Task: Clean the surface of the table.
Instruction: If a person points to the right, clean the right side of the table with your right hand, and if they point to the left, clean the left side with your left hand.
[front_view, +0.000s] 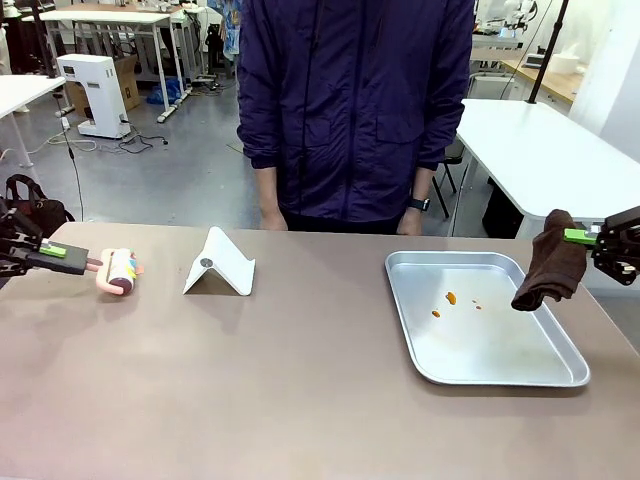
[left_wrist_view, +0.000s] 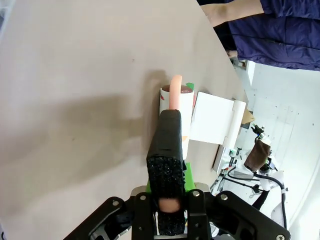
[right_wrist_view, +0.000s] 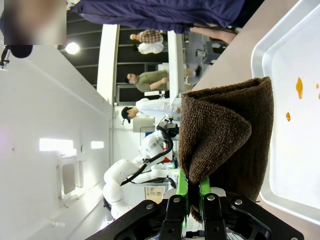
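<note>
Surface (front_view: 300, 400) looks hard, smooth, wiped not gripped; left claw (front_view: 80, 260) clamps pink-handled roller (front_view: 122, 271), right claw (front_view: 575, 237) pinches soft brown cloth (front_view: 548, 268)

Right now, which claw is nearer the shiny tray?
Right. The right claw, gripping a cloth, hangs beside the tray's right edge; the left claw is far across the table.

Grey concrete floor (front_view: 180, 185), cables (front_view: 100, 143) trailing across it. White boxy unit (front_view: 95, 95) at left. White-topped worktable (front_view: 540, 140) at right. Ceiling lamp (right_wrist_view: 72, 48) lit.
</note>
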